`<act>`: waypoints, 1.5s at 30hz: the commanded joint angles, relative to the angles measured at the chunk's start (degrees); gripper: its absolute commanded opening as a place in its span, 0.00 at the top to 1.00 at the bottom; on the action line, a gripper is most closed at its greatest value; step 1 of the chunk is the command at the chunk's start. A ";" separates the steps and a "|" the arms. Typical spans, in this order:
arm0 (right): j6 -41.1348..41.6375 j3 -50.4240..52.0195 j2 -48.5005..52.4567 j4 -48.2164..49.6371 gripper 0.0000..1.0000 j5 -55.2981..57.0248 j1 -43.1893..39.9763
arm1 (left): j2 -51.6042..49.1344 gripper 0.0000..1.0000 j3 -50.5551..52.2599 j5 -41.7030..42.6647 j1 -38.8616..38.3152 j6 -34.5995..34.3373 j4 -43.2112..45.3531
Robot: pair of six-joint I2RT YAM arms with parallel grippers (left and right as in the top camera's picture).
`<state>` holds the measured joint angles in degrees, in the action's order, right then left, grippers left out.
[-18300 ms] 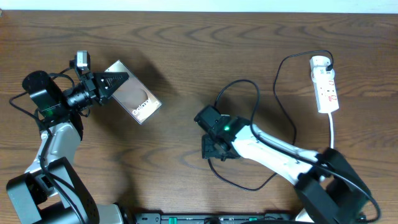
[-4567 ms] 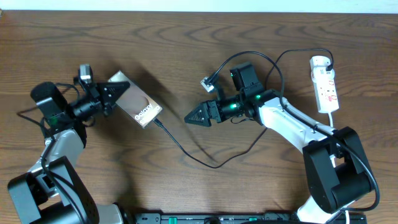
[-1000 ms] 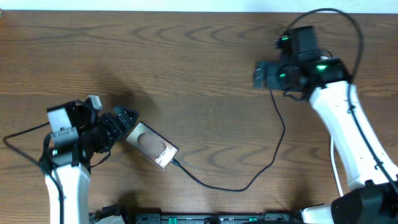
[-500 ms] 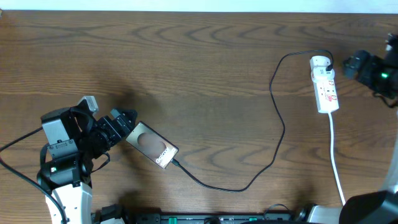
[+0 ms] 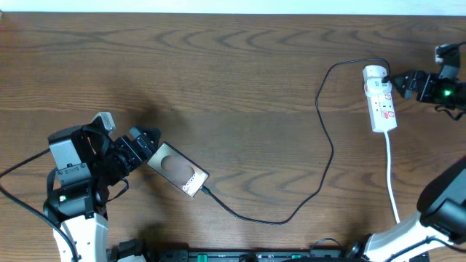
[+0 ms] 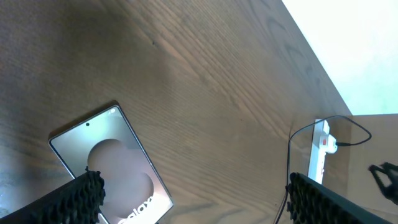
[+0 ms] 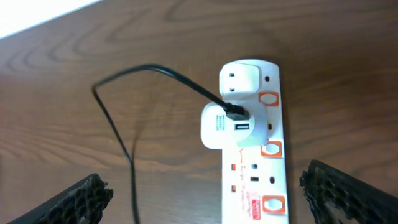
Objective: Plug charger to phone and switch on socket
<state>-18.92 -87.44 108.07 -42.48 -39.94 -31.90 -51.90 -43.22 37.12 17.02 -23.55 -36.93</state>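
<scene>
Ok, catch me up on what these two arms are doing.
The charger cable is already plugged into the phone, which lies flat on the table with the open left hand at the end opposite the plug. The cable's white adapter sits in the socket strip. The right hand hovers open beside the strip's adapter end, apparently going for a switch. Whether any switch is on cannot be told.
</scene>
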 commanded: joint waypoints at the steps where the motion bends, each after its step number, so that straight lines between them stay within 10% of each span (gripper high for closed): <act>1: -2.97 -0.81 2.95 0.31 0.01 -0.70 0.50 | 0.35 0.08 -1.05 -0.33 -0.11 0.55 0.09; 45: 6.91 -0.79 13.62 5.11 0.01 10.45 7.39 | 0.31 0.08 -1.05 -0.35 -0.11 0.59 -0.15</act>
<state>-12.86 -87.48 119.20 -37.56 -27.79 -25.19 -51.90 -43.22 37.12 17.02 -23.55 -37.08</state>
